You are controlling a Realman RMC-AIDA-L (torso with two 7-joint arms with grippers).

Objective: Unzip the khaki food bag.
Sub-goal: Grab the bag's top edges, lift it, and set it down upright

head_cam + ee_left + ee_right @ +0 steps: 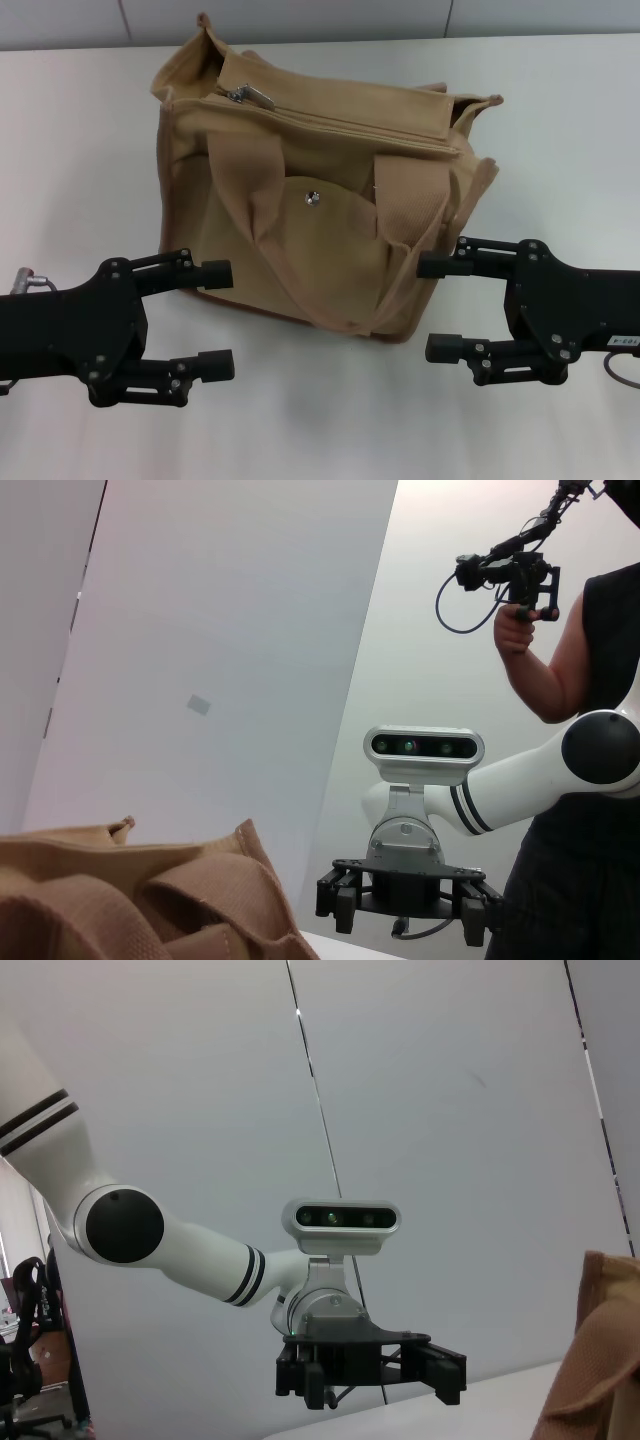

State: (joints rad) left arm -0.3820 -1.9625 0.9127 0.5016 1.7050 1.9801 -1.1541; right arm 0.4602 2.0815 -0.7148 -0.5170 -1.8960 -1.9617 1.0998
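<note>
Khaki food bag [320, 190], boxy, standing upright on white table [80, 140], front face toward robot, tilted slightly so that one top corner points away to the left. Top zipper [340, 122] running along bag's upper edge, closed along its visible length; metal pull [250, 96] lying at the bag's left end of the zipper. Front flap pocket [325, 240] on bag's near face, fastened by silver snap [311, 198]; two wide fabric handles [250, 200] drooping over the near face on either side of the pocket, joining in a loop below it. Brown piping visible along bag's bottom edge. Left gripper [216, 319] low at bag's near left corner, fingers spread apart, holding nothing; upper finger just beside, possibly touching, the bag's lower left edge, lower finger clear of the bag over the table. Right gripper [438, 306] at bag's near right corner, fingers likewise released and empty; upper fingertip against or just beside the bag's right handle strap, lower fingertip apart from the bag. Left wrist view: bag fabric [130, 900] close in foreground, right gripper [410, 905] beyond it, person [590, 730] behind holding a black jointed arm. Right wrist view: edge of bag [600, 1360] in foreground, left gripper [370, 1370] beyond it.
</note>
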